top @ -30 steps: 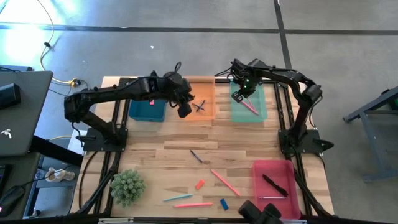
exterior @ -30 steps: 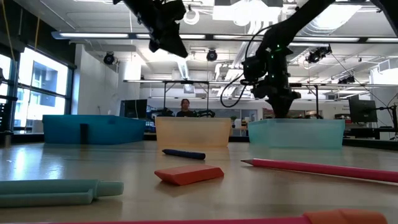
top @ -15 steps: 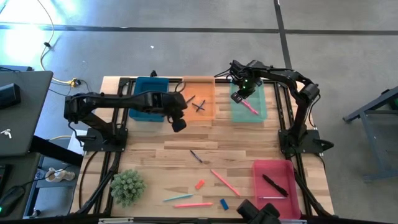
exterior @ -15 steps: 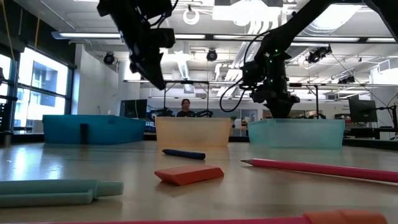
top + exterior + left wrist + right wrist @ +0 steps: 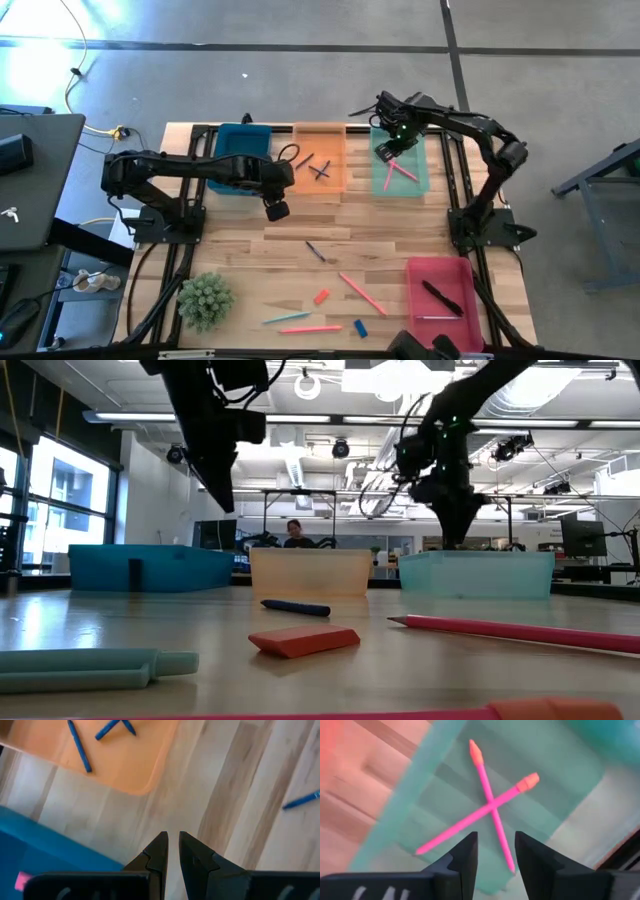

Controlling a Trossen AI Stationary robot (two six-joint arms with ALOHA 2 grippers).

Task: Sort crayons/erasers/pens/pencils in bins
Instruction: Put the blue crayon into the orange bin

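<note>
My right gripper (image 5: 388, 152) hangs open above the light green-teal bin (image 5: 420, 185), pointing down. Two pink pencils (image 5: 490, 805) lie crossed on the bin's floor below it. My left gripper (image 5: 277, 211) is shut on nothing over bare table, just near of the gap between the dark blue bin (image 5: 240, 175) and the orange bin (image 5: 335, 180). Several dark blue crayons (image 5: 80, 745) lie in the orange bin. One more crayon (image 5: 315, 250) lies on the table. A pink eraser (image 5: 22, 881) sits in the blue bin. The red-pink bin (image 5: 450, 275) at the near right holds a black pen (image 5: 440, 297).
Near the front edge lie a pink pencil (image 5: 361, 293), an orange-red eraser (image 5: 321, 296), a light blue-green pen (image 5: 286, 318), a salmon pencil (image 5: 310, 329) and a blue eraser (image 5: 360, 327). A small green plant (image 5: 205, 300) stands at the near left.
My right gripper has opened over the green-teal bin and risen a little; the pink pencil it let go now lies across the other one. My left gripper has come away from the orange bin toward the table's near edge and down, tipping more steeply downward.
</note>
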